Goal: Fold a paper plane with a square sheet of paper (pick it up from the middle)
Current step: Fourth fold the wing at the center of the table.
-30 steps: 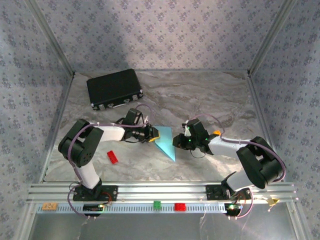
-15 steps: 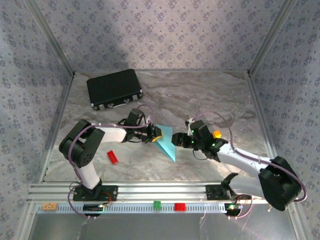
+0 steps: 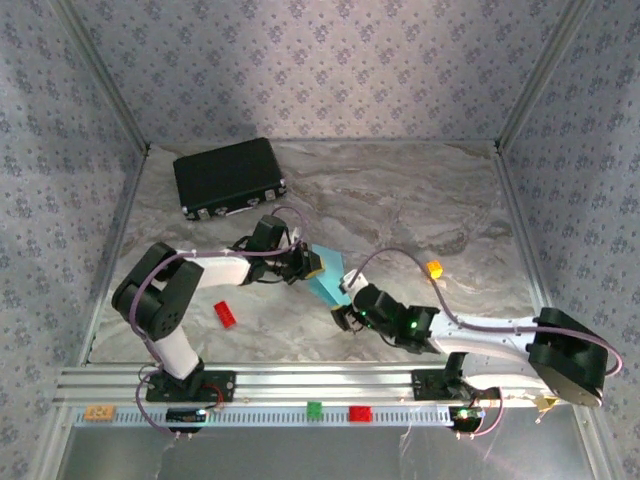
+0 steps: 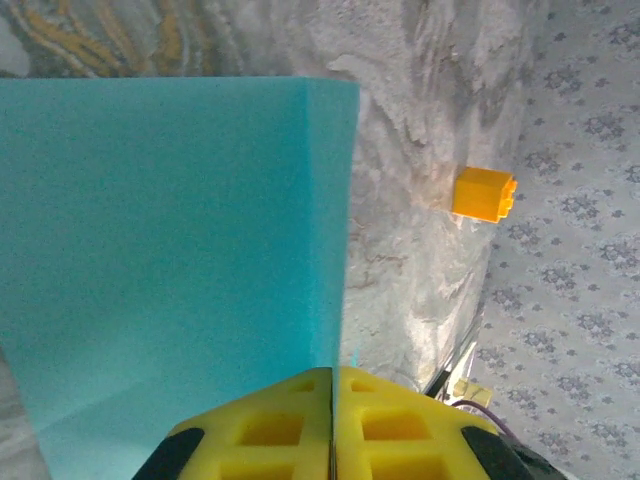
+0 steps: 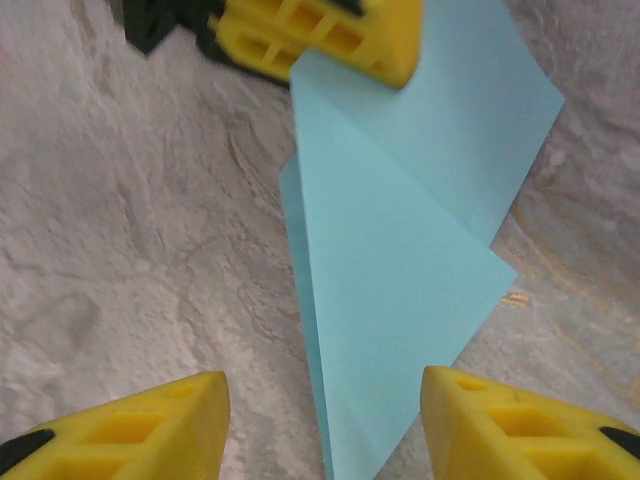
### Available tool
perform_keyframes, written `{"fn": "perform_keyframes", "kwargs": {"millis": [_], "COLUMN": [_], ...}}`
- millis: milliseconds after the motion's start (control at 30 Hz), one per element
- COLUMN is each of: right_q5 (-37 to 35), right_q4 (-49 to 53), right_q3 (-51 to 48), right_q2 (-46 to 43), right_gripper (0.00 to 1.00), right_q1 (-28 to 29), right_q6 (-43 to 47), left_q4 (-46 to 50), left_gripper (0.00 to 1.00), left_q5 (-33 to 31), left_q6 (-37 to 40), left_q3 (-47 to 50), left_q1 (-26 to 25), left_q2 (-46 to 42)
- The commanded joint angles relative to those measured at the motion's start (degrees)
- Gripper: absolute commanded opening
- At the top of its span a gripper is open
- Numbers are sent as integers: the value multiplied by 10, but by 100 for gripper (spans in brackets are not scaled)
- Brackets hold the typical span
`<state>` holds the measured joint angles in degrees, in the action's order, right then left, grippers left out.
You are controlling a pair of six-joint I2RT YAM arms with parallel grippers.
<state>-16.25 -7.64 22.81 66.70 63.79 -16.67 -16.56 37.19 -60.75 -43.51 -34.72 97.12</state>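
- One light-blue sheet of paper [image 3: 328, 282], already folded, is at mid-worktop between the two arms.
- One black case [image 3: 229, 177] lies at the far left of the worktop [image 3: 400, 200].
- Two red pieces: a red brick [image 3: 225, 314] beside the left arm and a second red brick [image 3: 359, 413] on the near rail, next to one green brick [image 3: 314, 409].
- One orange brick [image 3: 434, 268] lies to the right of the paper.
- Left tool [image 4: 333, 395]: its yellow fingers are pressed together, clamped on the paper's edge.
- Right tool [image 5: 325, 425]: its fingers stand apart on either side of the paper's near tip, gripping nothing.
- The right wrist view separates the paper's overlapping layers, which the top view blurs.
- The left wrist view shows a flap standing upright.
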Motion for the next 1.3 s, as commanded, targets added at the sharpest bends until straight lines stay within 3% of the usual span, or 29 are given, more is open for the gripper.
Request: {"fn": "perform_keyframes", "kwargs": {"millis": [0,333,600,1133,1267], "right_q5": [-126,-179,-213,-204,-205], "right_q4": [-15,-55,-72,-91,-103], "right_q3": [20,52,58,56,53], "right_q2": [36,129,168,203,203], "right_gripper": [53,53,49,46,40], "right_q1": [36,54,53,50,52], "right_q6": [72,96,77,79,84], "left_q4": [2,21,30,28,26], "left_gripper": [11,21,19,14,14], "left_q5": [-7,1,7,8,7], "left_q6": [-3,20,32,35,33], "left_q3": [4,-8,-16,-15,-14], "left_q1": [-5,-6,-5,-5,-5], "left_q2": [-16,-16,-13,-18,-18]}}
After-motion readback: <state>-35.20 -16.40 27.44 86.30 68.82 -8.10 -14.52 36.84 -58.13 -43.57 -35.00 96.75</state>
